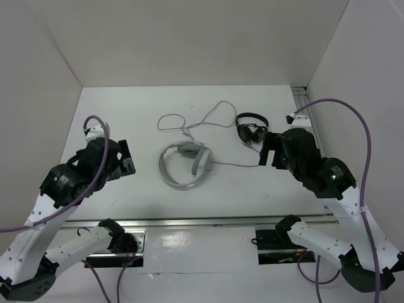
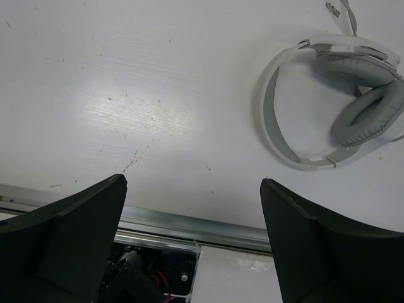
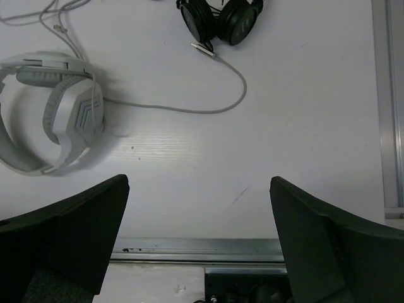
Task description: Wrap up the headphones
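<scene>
The white and light-grey headphones (image 1: 185, 165) lie flat in the middle of the table with the earcups folded together. Their thin grey cable (image 1: 189, 123) loops behind them, and another stretch of it runs right towards the smaller black headphones. My left gripper (image 1: 128, 158) is open and empty, left of the white headphones and apart from them. My right gripper (image 1: 270, 151) is open and empty to their right. The left wrist view shows the headphones (image 2: 366, 113) at the upper right beyond the open gripper (image 2: 192, 183). The right wrist view shows them (image 3: 69, 113) at the upper left beyond the open gripper (image 3: 199, 182), with the cable (image 3: 189, 108) curving across.
Small black headphones (image 1: 251, 129) lie behind the right gripper and also show in the right wrist view (image 3: 221, 19). A metal rail (image 1: 202, 221) runs along the near table edge and another (image 1: 303, 107) along the right side. White walls enclose the table on three sides.
</scene>
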Controlling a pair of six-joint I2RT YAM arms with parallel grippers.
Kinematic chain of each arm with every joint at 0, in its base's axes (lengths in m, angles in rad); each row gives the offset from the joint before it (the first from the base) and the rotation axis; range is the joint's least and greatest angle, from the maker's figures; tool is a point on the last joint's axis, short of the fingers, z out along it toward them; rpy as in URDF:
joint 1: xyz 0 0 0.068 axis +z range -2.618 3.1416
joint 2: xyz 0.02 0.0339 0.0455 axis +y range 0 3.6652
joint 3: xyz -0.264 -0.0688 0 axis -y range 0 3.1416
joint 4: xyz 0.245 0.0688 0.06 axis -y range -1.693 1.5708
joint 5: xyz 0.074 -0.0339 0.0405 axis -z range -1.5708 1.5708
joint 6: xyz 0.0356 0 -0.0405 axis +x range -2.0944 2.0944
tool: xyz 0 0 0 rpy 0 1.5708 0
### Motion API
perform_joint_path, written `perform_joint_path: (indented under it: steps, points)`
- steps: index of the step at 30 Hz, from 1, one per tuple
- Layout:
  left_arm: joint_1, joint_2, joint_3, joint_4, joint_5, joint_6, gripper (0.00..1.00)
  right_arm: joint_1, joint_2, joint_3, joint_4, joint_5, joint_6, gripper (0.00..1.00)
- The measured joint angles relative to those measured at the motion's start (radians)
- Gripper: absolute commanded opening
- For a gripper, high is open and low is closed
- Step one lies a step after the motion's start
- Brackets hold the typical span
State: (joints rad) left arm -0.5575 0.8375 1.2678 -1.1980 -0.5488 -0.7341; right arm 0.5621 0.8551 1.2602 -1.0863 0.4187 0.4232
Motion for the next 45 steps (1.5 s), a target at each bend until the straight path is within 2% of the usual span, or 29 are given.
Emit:
perform_joint_path:
  steps: [5, 9, 13, 20, 29, 31, 33, 34, 35, 39, 40, 45]
  points:
    - [0.0, -0.016, -0.059, 0.022, 0.005, -0.002, 1.0, 0.012, -0.003, 0.0, 0.001, 0.046, 0.024, 1.0]
    - [0.0, 0.029, -0.068, 0.033, 0.045, -0.032, 1.0, 0.013, -0.016, -0.015, 0.015, 0.073, 0.037, 1.0]
    - [-0.013, 0.136, -0.127, 0.125, 0.111, -0.106, 1.0, 0.013, -0.034, -0.051, 0.058, 0.056, 0.036, 1.0]
    - [-0.035, 0.328, -0.332, 0.4, 0.217, -0.185, 1.0, 0.013, -0.036, -0.111, 0.12, -0.055, 0.013, 1.0]
    - [-0.002, 0.618, -0.365, 0.647, 0.239, -0.281, 1.0, 0.013, -0.021, -0.132, 0.216, -0.197, -0.018, 1.0]
    - [0.0, 0.675, -0.367, 0.672, 0.234, -0.297, 0.96, 0.014, -0.021, -0.14, 0.227, -0.219, -0.023, 1.0]
    - [0.005, 0.719, -0.372, 0.696, 0.23, -0.316, 0.9, 0.013, -0.021, -0.141, 0.234, -0.236, -0.024, 1.0]
    - [0.006, 0.735, -0.376, 0.705, 0.229, -0.321, 0.83, 0.013, -0.022, -0.141, 0.239, -0.243, -0.025, 1.0]
    - [0.008, 0.748, -0.378, 0.711, 0.226, -0.325, 0.66, 0.014, -0.024, -0.142, 0.244, -0.251, -0.025, 1.0]
    - [0.019, 0.768, -0.378, 0.742, 0.201, -0.331, 0.2, 0.014, -0.045, -0.151, 0.267, -0.271, -0.027, 1.0]
    - [0.021, 0.771, -0.378, 0.747, 0.192, -0.341, 0.0, 0.014, -0.052, -0.154, 0.271, -0.275, -0.028, 1.0]
    - [0.011, 0.737, -0.402, 0.727, 0.167, -0.359, 0.0, 0.013, -0.073, -0.161, 0.304, -0.305, -0.028, 1.0]
